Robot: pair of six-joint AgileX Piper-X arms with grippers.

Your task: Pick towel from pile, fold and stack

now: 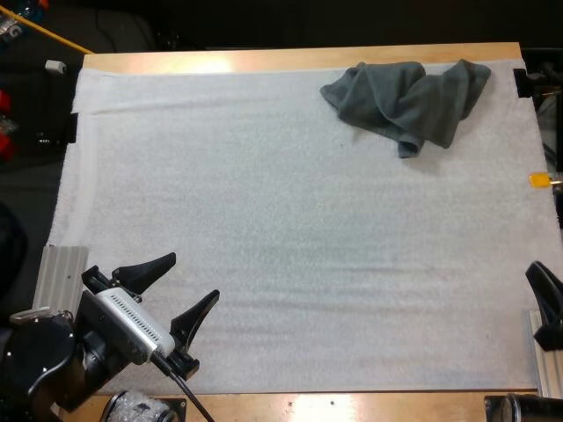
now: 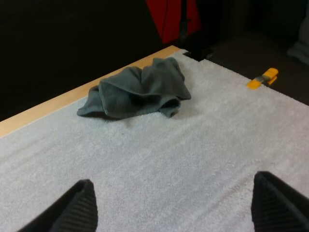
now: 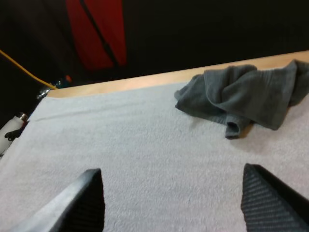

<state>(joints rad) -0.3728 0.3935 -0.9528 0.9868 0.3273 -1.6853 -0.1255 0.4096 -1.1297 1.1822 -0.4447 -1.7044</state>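
Towel: one dark grey-green towel is lying crumpled in the upper right of the high view, on the white mat and close against the table at its far wooden edge.
Why it is lying so: I am reading the bunched folds as a loose drop, not a fold. It is sitting as the pile to pick from, and I am seeing no folded stack yet.
Left claw: the left claw is hovering at the lower left of the high view, released, with its black fingers spread wide over bare mat and gripping nothing.
Right claw: the right claw is peeking in at the lower right edge of the high view. Its own camera is showing the fingers standing apart, released, with nothing between them.
Towel relative to claws: it is lying well apart from both, diagonally across the mat from the left one and straight up the right side from the right one.
Why the left one is waiting there: I am judging only the left arm to be parked at the near edge, leaving the middle of the mat free for folding. The right arm's reach is already begun.
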